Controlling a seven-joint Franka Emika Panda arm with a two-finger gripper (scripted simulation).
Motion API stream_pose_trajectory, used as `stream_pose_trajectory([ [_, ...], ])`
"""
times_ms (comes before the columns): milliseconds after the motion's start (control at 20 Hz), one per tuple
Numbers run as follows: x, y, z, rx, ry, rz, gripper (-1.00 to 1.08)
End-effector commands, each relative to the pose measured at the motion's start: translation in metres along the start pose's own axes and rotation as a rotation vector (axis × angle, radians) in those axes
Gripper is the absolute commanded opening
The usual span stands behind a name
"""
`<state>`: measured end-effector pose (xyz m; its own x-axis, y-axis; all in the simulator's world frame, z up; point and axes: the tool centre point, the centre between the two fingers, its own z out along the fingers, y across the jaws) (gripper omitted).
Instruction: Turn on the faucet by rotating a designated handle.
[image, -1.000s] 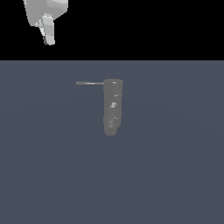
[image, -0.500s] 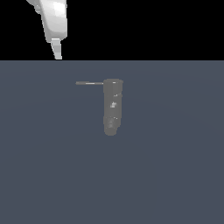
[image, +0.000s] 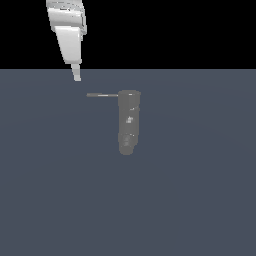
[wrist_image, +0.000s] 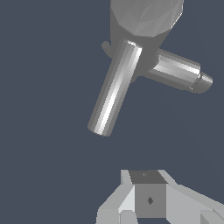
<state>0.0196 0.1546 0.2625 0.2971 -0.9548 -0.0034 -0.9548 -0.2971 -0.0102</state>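
I'm on the approach — my claw (image: 77, 76), empty and seemingly pinched shut, hangs just off the free tip of the handle (image: 102, 95) jutting from the faucet (image: 128, 121) top — next, descend beside it and push.

A flat, plain slate-blue floor (image: 190, 200) carries everything here, running back to a straight edge with black beyond it. One thing stands on it: the faucet (image: 128, 121), a dark grey ringed cylinder with a few pale specks, set a little toward the far side in the exterior view. Its thin handle (image: 102, 95) sticks out sideways from the top, toward the exterior view's left, clear of the floor. In the wrist view the same bare surface shows all round the faucet.
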Motion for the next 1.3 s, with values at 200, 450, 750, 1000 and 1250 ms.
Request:
stream_pose_trajectory([
  [200,0.021,-0.034,0.027,-0.005,0.005,0.15,-1.0],
  [450,0.038,-0.054,0.044,-0.007,0.007,0.246,-1.0],
  [750,0.053,-0.069,0.057,-0.009,0.007,0.323,-1.0],
  [1000,0.058,-0.074,0.061,-0.01,0.006,0.35,-1.0],
  [1250,0.059,-0.074,0.061,-0.01,0.006,0.351,-1.0],
])
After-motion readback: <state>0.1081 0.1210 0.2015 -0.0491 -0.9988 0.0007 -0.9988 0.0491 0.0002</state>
